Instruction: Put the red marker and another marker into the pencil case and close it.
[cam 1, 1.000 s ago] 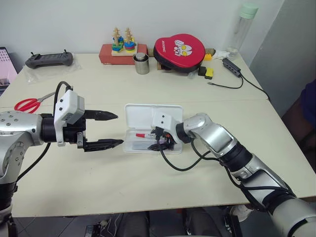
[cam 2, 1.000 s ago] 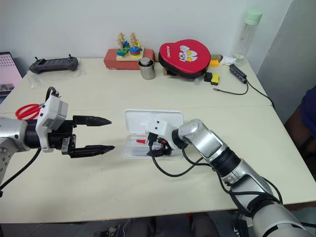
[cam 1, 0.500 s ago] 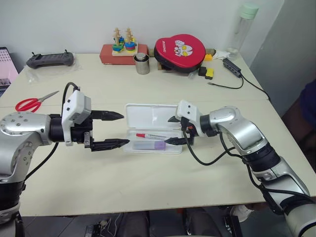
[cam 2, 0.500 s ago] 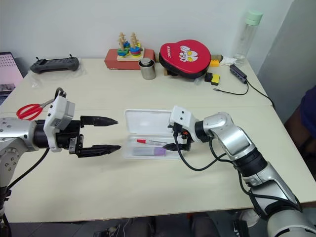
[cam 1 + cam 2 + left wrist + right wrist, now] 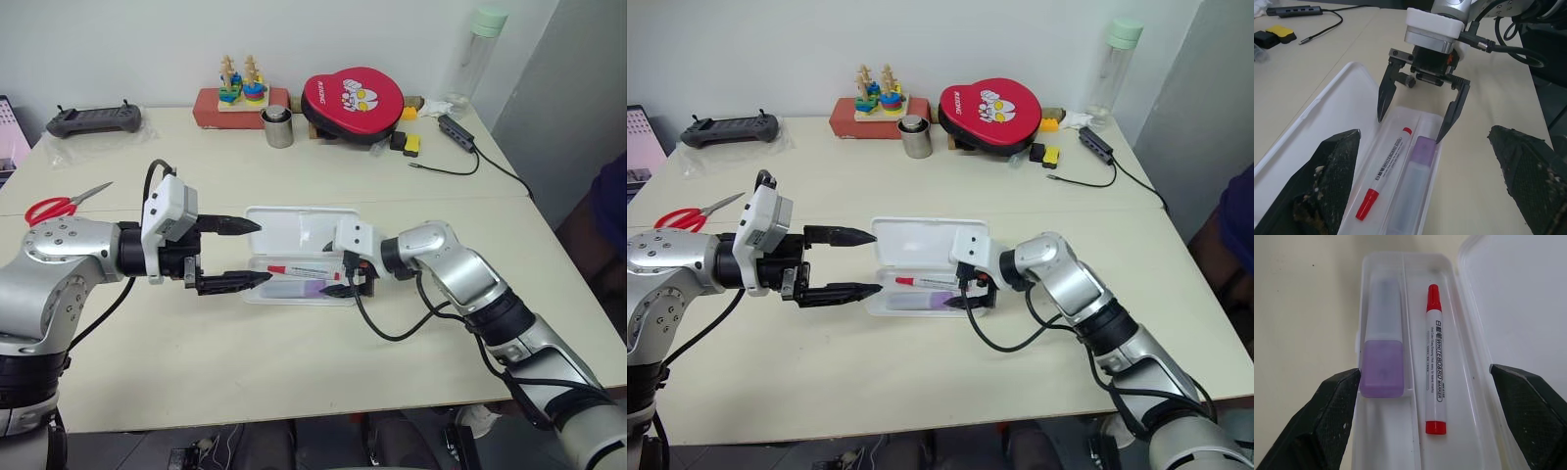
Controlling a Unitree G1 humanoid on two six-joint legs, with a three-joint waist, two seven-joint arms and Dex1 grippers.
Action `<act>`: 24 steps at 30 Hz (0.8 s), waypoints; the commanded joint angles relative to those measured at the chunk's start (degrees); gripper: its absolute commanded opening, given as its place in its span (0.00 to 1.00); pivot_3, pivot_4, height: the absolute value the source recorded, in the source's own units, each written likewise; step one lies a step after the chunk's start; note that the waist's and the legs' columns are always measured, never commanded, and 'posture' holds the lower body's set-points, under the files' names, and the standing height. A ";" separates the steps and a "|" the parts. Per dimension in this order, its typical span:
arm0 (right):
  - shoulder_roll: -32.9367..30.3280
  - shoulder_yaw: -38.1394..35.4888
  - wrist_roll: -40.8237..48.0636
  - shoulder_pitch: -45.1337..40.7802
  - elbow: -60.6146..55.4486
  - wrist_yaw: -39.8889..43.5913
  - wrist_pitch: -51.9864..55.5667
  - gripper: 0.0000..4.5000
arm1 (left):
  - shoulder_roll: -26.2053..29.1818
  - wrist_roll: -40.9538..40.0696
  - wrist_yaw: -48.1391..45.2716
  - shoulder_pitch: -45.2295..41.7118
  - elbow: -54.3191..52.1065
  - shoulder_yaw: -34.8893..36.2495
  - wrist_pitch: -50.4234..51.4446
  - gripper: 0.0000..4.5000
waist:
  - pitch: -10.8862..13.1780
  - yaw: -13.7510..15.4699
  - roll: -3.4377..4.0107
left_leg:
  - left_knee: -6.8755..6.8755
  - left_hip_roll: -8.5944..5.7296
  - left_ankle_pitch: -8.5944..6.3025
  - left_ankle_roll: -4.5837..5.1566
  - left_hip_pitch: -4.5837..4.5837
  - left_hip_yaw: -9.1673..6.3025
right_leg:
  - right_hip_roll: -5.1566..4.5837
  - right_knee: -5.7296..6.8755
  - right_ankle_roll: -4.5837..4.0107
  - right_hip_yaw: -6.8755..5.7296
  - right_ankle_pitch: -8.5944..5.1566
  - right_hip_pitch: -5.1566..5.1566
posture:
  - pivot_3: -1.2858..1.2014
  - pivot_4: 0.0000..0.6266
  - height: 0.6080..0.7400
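A pale cream desk against a white wall carries clutter along its far edge, with red scissors near the left edge. Left of centre, the left pincer hovers at the left end of the pencil case, its two black fingers spread wide and empty. The case lies open, lid flat behind the tray. Inside the tray the red marker lies in the lane nearer the lid, and beside it, in the front lane, the lilac marker; both rest lengthwise, fully within the walls. At the case's right end the right pincer is also wide open and holds nothing, its tips close to the tray.

Only closing appears to remain. The likely risks: a fingertip catching the tray rim and skidding the light case across the desk, a pincer nudging a marker up so the lid jams on it, or the lid springing back if not pressed until it latches
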 commanded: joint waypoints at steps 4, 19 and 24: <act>-0.82 -1.49 -0.18 -0.30 0.09 1.48 -2.61 0.98 | 0.12 -1.51 0.27 -0.42 -2.27 1.06 0.72 1.00 | 0.00 0.00 0.00 | 0.00 0.00 0.00 0.00 0.00 -0.01 | 0.00 0.00 0.00 -0.01 0.00 0.00 | 0.52 0.24 1.00; -0.98 -1.61 -1.55 -0.12 3.79 2.27 -5.74 0.98 | -0.26 -1.44 0.33 -0.91 -2.23 0.73 0.88 1.00 | 0.00 0.01 0.00 | 0.03 0.00 0.00 0.00 0.00 -0.01 | 0.00 0.01 0.00 -0.01 0.00 0.01 | 0.52 0.24 1.00; -0.48 -1.93 -1.70 -0.20 4.67 2.41 -6.52 0.98 | -0.25 -1.43 0.42 -0.89 -2.33 0.77 0.93 1.00 | 0.00 0.01 0.00 | 0.03 0.00 0.00 0.00 0.00 -0.01 | 0.00 0.01 0.00 -0.01 0.00 0.01 | 0.52 0.24 1.00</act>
